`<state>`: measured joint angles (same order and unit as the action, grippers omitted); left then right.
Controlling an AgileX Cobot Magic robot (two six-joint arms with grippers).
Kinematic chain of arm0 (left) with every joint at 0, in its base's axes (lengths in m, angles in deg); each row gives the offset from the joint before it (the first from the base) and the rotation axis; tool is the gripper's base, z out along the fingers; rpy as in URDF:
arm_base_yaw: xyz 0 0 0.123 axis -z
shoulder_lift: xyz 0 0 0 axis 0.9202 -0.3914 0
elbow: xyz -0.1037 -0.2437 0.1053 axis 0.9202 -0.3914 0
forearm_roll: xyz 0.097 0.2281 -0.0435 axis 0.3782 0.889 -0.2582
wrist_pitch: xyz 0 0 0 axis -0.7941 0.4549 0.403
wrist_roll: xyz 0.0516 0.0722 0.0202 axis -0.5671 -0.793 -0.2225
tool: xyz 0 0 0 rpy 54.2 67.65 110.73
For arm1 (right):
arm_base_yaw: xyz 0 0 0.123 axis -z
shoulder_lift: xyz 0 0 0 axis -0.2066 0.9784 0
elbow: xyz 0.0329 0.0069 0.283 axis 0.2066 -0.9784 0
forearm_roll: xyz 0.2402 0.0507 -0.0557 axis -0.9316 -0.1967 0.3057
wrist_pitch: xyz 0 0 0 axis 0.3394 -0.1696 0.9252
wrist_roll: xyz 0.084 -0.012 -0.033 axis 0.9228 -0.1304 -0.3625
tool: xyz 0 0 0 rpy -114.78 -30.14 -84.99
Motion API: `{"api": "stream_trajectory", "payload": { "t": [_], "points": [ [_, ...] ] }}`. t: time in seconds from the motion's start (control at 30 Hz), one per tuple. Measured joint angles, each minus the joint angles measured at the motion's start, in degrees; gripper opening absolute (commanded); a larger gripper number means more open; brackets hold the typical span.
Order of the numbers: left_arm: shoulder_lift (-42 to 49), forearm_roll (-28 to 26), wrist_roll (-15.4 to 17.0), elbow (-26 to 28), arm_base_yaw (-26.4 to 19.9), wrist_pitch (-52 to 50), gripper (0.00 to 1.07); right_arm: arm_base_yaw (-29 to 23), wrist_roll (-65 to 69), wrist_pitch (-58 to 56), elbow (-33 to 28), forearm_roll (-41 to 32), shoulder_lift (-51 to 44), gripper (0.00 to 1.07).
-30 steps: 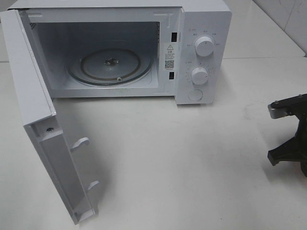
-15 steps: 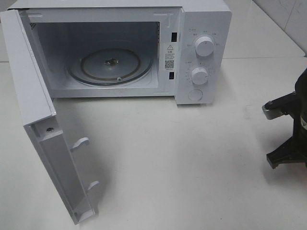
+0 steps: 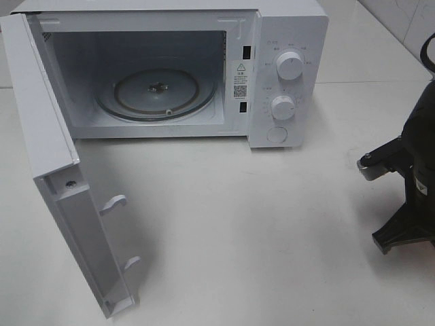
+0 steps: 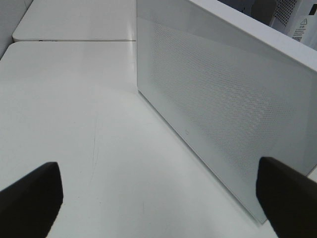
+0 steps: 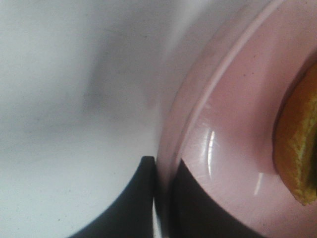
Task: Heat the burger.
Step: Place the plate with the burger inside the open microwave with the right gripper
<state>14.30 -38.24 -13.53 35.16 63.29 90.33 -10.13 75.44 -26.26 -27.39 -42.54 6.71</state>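
Observation:
Only the yellow-brown edge of the burger (image 5: 297, 148) shows, in the right wrist view, lying on a pink plate (image 5: 233, 124). My right gripper (image 5: 161, 191) is shut on that plate's rim, one dark finger (image 5: 131, 203) outside it and one inside. In the exterior high view just the black right arm (image 3: 411, 197) shows at the right edge; plate and burger are out of that frame. My left gripper (image 4: 158, 203) stands open and holds nothing, facing the outer side of the microwave door (image 4: 223, 104).
The white microwave (image 3: 289, 34) stands at the back with its door (image 3: 51, 149) swung wide open to the left. Its glass turntable (image 3: 156, 92) is bare. Two knobs (image 3: 289, 66) and a button sit on the right panel. A white tabletop (image 3: 251, 231) lies in front.
The right arm has come further into the exterior view from the right edge, moving left. The microwave and its door have not moved.

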Motion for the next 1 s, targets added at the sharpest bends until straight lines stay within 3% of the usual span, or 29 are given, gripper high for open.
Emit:
{"api": "stream_trajectory", "payload": {
  "t": [0.27,0.6,1.0],
  "points": [
    [0.00,0.00,0.00,0.00,0.00,0.00,0.98,-5.33,0.29,-2.69,-2.12,-0.11,-5.44,0.00],
    [0.00,0.00,0.00,0.00,0.00,0.00,0.98,-7.16,1.09,-4.93,-3.90,-0.40,-10.20,0.00],
    [0.00,0.00,0.00,0.00,0.00,0.00,0.98,-17.48,1.26,-8.71,-4.18,-0.46,-13.35,0.00]
  ]
}}
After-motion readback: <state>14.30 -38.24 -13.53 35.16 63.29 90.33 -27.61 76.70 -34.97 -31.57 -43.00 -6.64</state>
